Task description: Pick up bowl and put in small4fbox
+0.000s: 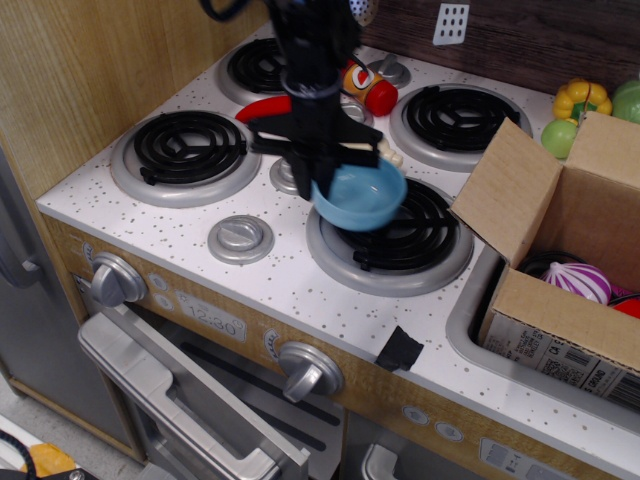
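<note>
The black hand [318, 168] is pinching the left rim of the light-blue bowl [360, 195]. The bowl is tilted, its opening turned toward the upper right, and it is held clear of the front right burner [400, 245], above that burner's left part. The arm comes down from the top edge of the view.

The cardboard box [555, 265] sits at the right, in the sink [470, 320] beside the stove. Its flaps are open, with one flap slanting up toward the burner area. A white barcode label [555, 365] is on its front side. Inside the box a purple-and-white striped item [582, 281] is visible. The bowl and the box are well apart.

On the speckled white stove top [170, 225], a red pepper [262, 108] lies near the back left burner [258, 66], partly hidden by the arm. A red-and-yellow bottle [368, 88] lies behind the hand. A yellow pepper [581, 100] sits behind the box.
</note>
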Controlling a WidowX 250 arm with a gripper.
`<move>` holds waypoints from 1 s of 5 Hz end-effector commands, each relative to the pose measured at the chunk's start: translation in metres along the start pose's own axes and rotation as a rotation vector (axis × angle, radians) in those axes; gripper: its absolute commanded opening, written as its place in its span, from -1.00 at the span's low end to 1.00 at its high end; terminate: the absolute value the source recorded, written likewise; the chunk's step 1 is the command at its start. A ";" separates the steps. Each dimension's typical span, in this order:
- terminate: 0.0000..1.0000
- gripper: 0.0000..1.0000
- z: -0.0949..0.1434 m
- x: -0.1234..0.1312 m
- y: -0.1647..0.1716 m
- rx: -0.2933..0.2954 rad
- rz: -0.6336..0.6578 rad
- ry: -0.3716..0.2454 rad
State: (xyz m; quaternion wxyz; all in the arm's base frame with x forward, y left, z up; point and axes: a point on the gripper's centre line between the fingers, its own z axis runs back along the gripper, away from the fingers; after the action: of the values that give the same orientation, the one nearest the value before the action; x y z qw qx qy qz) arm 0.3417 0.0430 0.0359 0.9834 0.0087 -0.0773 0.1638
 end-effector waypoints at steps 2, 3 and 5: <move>-1.00 -1.00 0.112 -0.016 0.008 0.082 0.120 0.016; -1.00 -1.00 0.115 -0.029 -0.033 0.030 0.206 0.045; -1.00 -1.00 0.123 -0.040 -0.106 0.042 0.406 0.066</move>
State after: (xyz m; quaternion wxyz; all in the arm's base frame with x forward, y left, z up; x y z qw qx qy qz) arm 0.3147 -0.0825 0.1345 0.9238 0.0299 -0.0280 0.3808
